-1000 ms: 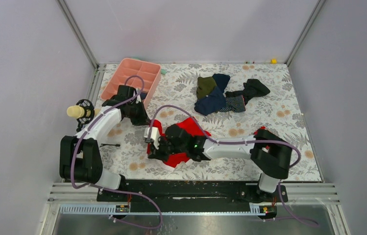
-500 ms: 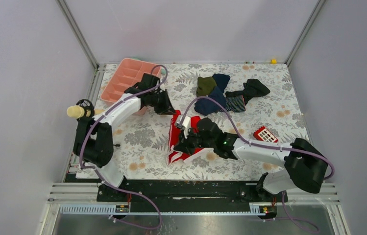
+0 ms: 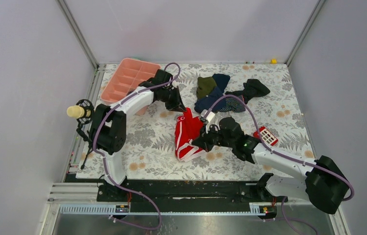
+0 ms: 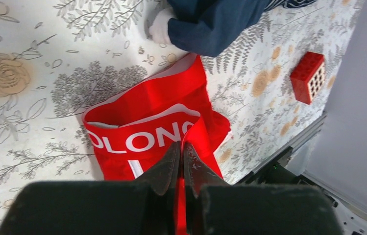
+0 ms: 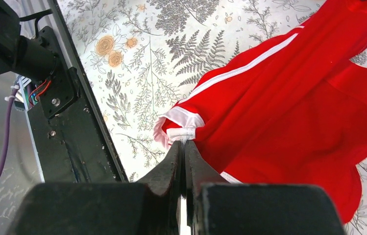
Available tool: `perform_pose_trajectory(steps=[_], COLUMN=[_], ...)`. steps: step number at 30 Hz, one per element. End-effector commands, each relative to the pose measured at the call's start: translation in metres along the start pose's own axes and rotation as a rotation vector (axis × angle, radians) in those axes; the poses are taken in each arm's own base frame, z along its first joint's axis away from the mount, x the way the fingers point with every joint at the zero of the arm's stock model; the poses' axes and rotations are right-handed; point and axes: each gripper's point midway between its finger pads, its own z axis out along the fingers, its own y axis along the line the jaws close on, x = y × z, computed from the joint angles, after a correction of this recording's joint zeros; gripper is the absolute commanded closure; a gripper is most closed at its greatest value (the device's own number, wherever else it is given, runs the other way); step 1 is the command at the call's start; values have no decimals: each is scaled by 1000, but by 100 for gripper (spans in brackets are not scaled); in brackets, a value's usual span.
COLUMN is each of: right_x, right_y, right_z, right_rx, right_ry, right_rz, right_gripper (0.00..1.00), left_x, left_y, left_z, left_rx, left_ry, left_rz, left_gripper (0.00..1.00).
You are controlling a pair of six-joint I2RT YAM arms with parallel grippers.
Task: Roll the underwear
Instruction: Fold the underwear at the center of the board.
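Note:
The red underwear [image 3: 187, 135] with white trim is held stretched over the middle of the floral table. My left gripper [image 3: 180, 108] is shut on its far edge; in the left wrist view the fingers [image 4: 181, 154] pinch a red fold below the white lettering on the underwear [image 4: 157, 112]. My right gripper [image 3: 202, 143] is shut on its near right side; in the right wrist view the fingertips [image 5: 183, 147] clamp the white-trimmed corner of the underwear [image 5: 308, 103].
A pile of navy, olive and black garments [image 3: 220, 93] lies at the back right, close to the left gripper. A pink compartment tray [image 3: 125, 78] stands at the back left. A small red box [image 3: 268, 135] lies behind the right arm.
Both grippers have carried the underwear rightward and away from the near edge. The left arm has stretched out toward the garment pile. The cloth now hangs longer and narrower between them.

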Motion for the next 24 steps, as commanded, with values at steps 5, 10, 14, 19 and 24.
perform_pose_trajectory(steps=[5,10,14,19,24], right_x=[8,16,21,32,48], right_y=[-16,-28,-36,-50,-66], right_z=[-19,-24,-27,-28,-29], right_rx=[79,126,165,220,284], right_ry=[34,50,58,92,145], right_rz=[100,121,141,169,185], right_gripper=[100,100,100,100,100], left_x=[-19,-14,-12,-7,-8], left_y=[-49,-41,-25,-13,-6], left_z=[3,15,21,26,31], left_rx=[169,109,41,-3,-39], left_ry=[-64,-66,-66,-61,-73], left_rz=[70,57,46,40,38], left_gripper=[100,100,100,100,100])
